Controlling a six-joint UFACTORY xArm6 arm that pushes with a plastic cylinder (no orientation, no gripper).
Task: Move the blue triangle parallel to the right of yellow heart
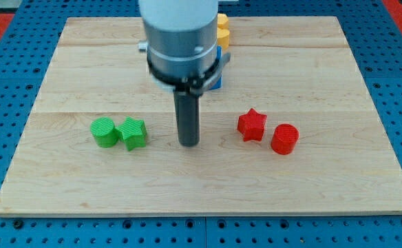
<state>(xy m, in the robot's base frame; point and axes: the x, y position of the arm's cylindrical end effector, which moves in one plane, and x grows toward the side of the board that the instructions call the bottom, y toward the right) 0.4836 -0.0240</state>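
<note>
My tip [188, 142] rests on the wooden board [325, 186] near its middle, between the green star [133, 133] on the view's left and the red star [252, 125] on the view's right. A blue block [217, 72], shape unclear, is mostly hidden behind my arm's body near the view's top. Above it a yellow block [223, 31] peeks out past the arm; its shape cannot be made out. My tip is below both and touches no block.
A green cylinder [104, 131] touches the green star's left side. A red cylinder [284, 138] lies just right of and below the red star. The board lies on a blue perforated table [1, 103].
</note>
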